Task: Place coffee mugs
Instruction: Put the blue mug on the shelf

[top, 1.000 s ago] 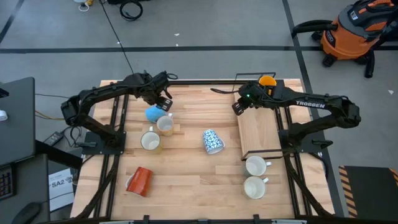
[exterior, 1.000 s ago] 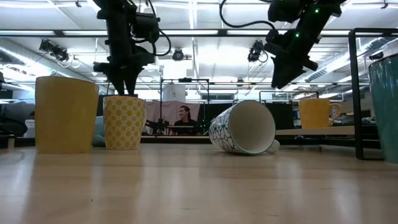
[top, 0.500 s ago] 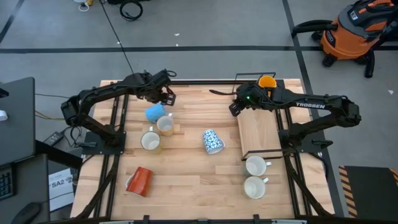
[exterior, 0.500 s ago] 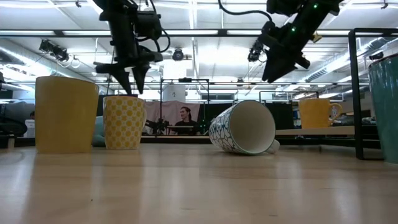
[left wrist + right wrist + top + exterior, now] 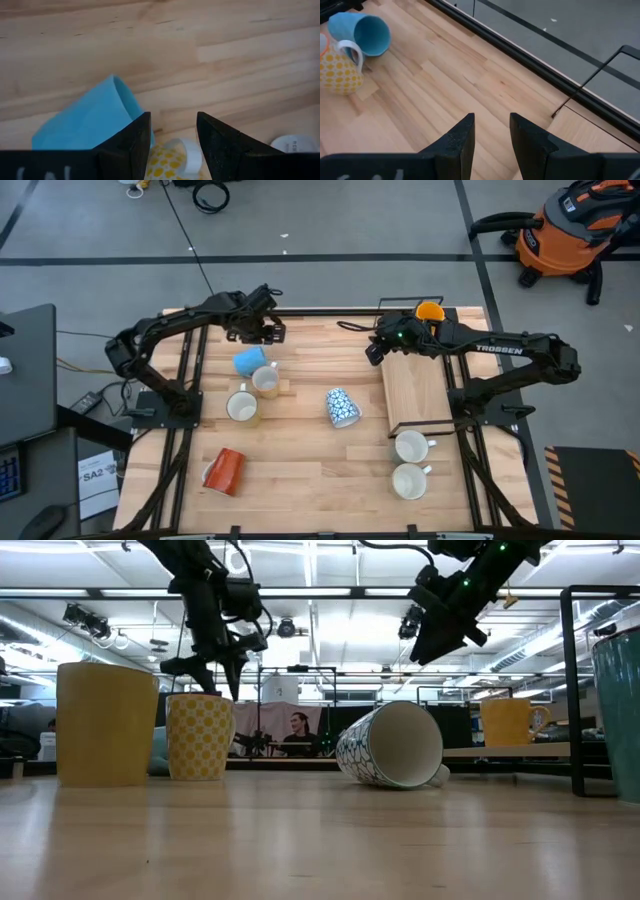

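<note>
A light blue mug (image 5: pixel 248 361) lies on its side at the far left, open end toward a yellow-dotted mug (image 5: pixel 265 380) that stands upright beside it. A cream mug (image 5: pixel 241 406) stands nearer. A blue-and-white patterned mug (image 5: pixel 342 407) lies on its side mid-table. A red-orange mug (image 5: pixel 224 471) lies near the front left. Two white mugs (image 5: pixel 411 446) stand at the front right. An orange-yellow mug (image 5: pixel 430 311) stands at the far end of a wooden board (image 5: pixel 415 390). My left gripper (image 5: pixel 268 332) is open and empty above the blue mug's far side (image 5: pixel 90 125). My right gripper (image 5: pixel 372 352) is open and empty in the air left of the board.
A black wire frame (image 5: pixel 400 302) borders the raised board on the table's right. Bare wood lies between the patterned mug and the front edge. A person (image 5: pixel 297 730) shows in the room behind the table. An orange vacuum (image 5: pixel 575 225) stands on the floor off the table.
My left gripper has moved from just above the yellow-dotted mug, going toward the table's far edge. My right gripper has risen and gone a little toward the table's left. The mugs have stayed where they were.
</note>
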You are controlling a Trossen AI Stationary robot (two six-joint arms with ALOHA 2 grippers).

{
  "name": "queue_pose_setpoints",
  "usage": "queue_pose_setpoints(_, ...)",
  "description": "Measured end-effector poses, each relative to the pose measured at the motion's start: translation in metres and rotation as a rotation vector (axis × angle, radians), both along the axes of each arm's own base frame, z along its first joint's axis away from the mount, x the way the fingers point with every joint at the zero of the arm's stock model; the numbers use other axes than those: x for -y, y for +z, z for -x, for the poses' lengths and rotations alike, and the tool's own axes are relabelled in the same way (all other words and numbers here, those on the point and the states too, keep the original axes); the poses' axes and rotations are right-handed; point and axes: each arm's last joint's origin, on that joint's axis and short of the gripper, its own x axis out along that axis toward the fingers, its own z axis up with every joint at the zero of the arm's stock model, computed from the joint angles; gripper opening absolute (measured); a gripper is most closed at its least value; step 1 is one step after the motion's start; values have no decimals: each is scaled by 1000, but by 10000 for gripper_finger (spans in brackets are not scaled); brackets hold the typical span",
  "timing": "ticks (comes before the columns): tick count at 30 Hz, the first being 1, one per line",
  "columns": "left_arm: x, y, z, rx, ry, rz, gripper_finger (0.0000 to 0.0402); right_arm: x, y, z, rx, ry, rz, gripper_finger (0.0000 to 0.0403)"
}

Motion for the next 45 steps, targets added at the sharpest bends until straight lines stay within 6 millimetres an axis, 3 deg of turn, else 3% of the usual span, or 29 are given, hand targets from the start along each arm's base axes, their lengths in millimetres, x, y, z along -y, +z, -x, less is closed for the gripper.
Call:
queue_pose_setpoints(9,-4,-3,14,-116,46,3,167,0,0,0,0,0,0,128)
queue_pose_setpoints(27,0,-3,9,-150,94,-64,167,0,0,0,0,0,1,128)
queue_pose_setpoints(45,-3,-40,-7,-285,65,6,167,-1,0,0,-10,16,11,128)
